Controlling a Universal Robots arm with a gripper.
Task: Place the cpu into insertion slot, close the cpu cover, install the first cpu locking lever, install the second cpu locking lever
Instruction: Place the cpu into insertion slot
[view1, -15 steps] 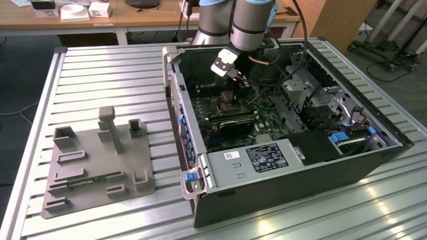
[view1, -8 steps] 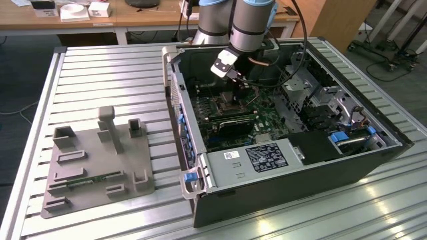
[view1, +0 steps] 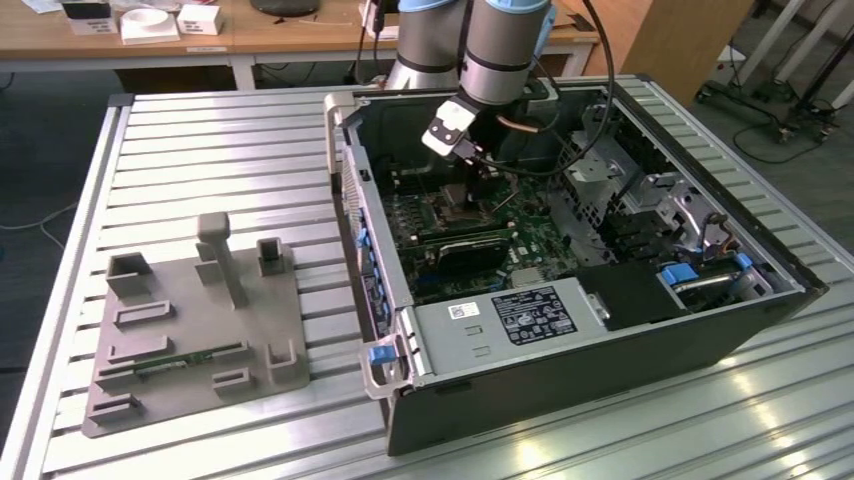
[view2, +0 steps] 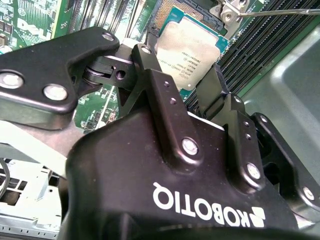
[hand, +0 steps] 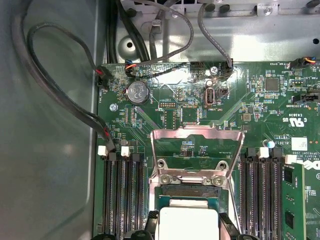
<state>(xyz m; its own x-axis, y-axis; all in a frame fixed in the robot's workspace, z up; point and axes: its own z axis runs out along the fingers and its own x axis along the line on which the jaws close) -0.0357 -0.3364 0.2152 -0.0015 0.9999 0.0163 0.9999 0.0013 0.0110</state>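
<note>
The cpu (view2: 192, 47), a small square chip with a dull silver top and green rim, lies between my gripper's (view2: 179, 70) black fingers (view2: 145, 55). It hangs just over the socket, whose gold contacts still show past its far edge. In the first wrist view the cpu (hand: 188, 222) has a fingertip (hand: 152, 222) pressed on each side. The cpu cover (hand: 197, 131), a silvery frame with an open window, is swung up and open behind the socket. A thin lever rod (view2: 280, 12) lies free beside it. The exterior view shows my gripper (view1: 467, 175) deep inside the open computer case (view1: 601, 360).
Memory slots (hand: 122, 195) flank the socket on both sides. Black cables (hand: 60, 75) loop along the case wall, and a coin battery (hand: 138, 92) sits beyond the cover. A white-labelled grey box (view1: 521, 315) fills the case's near end. A grey fixture plate (view1: 187, 330) lies on the slatted table.
</note>
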